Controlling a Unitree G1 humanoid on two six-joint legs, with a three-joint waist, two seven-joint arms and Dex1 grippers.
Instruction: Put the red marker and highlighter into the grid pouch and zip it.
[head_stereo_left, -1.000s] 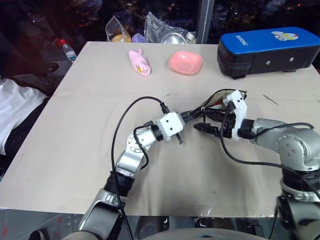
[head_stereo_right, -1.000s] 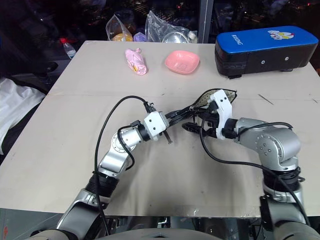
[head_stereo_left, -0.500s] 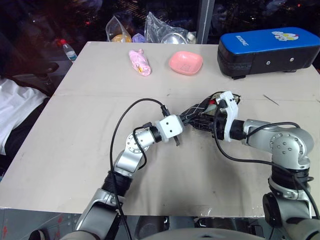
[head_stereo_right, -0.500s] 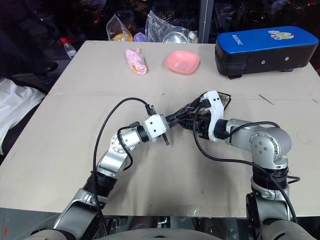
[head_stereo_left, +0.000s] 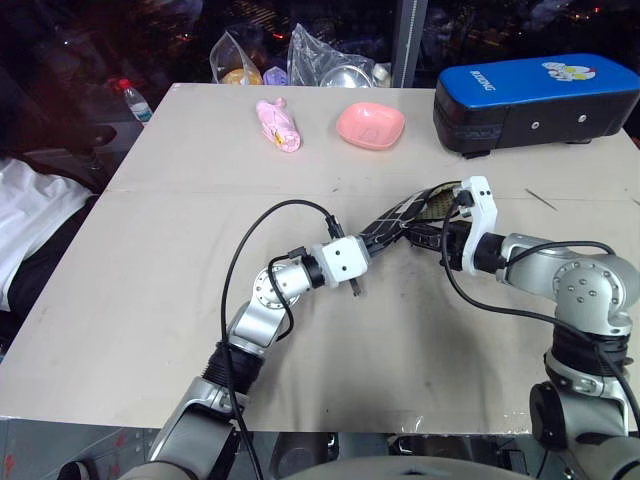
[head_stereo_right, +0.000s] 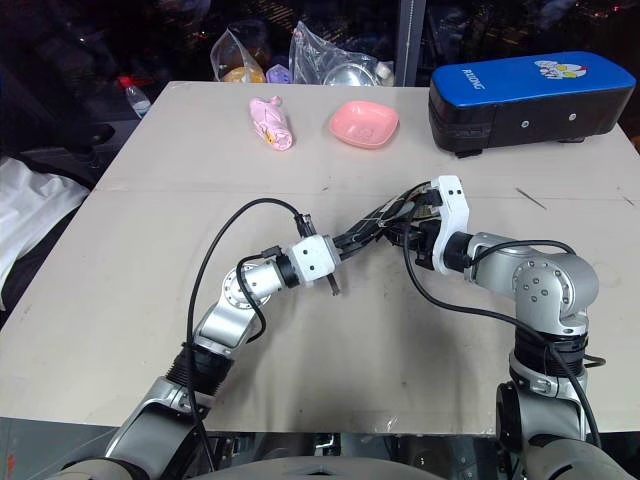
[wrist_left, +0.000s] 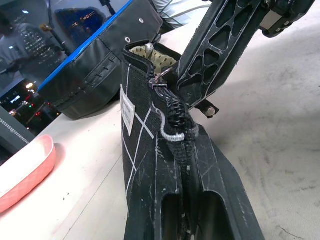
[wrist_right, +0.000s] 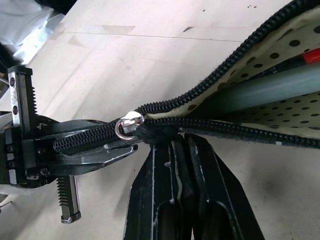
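Pouch (head_stereo_left: 405, 213): lifted off the desk (head_stereo_left: 150, 250) mid-desk, stretched between the two grippers; partly open, dotted lining visible.
Left gripper (wrist_left: 186, 165): fingers closed on the pouch's zipped end.
Right gripper (wrist_right: 167, 145): fingers closed on the pouch's zipper edge, just beside the metal slider (wrist_right: 127, 125).
Marker (wrist_right: 311, 56): inside the pouch, red tip visible.
Highlighter (wrist_right: 265, 90): inside the pouch, beside the marker.
Blue case (head_stereo_left: 535, 100): far right of the desk.

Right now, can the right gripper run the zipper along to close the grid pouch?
Probably yes: the right gripper is shut at the zipper slider, the left gripper pins the grid pouch end, and the open teeth ahead look clear.
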